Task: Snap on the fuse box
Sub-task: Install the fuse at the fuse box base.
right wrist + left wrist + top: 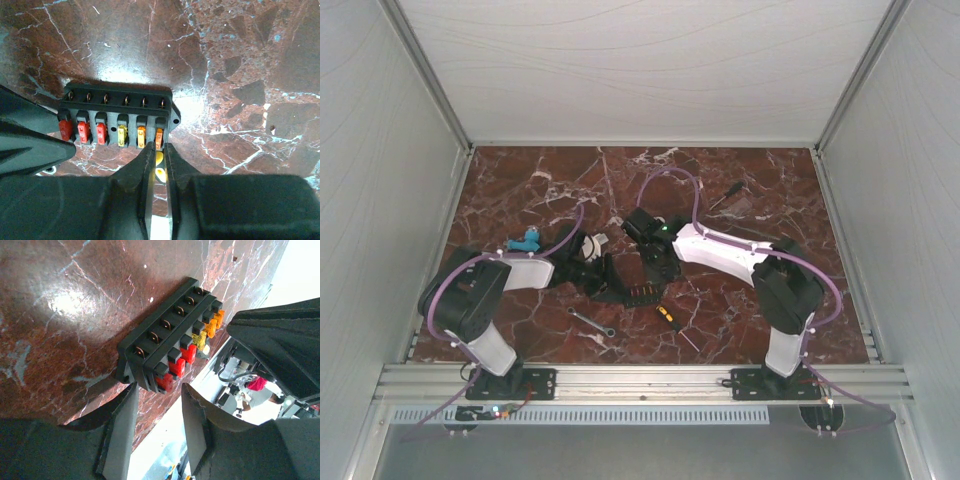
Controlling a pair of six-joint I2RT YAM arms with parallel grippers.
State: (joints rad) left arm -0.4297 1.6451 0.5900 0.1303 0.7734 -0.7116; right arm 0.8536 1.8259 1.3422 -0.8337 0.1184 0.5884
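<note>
Fuse box (pixel 117 107) lies flat on the marble table (pixel 240 60), fuses exposed and no cover fitted. Left gripper (pixel 160 390) is spread at the red-fuse end. Right gripper (pixel 159 149) is nearly pressed together at the orange-fuse end. Judged step: steadying the box. No cover is in view.

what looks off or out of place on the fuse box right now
Nothing damaged or askew: the fuse box holds six fuses in an even row. Only oddity: they're bare, nothing snapped over them yet.
</note>
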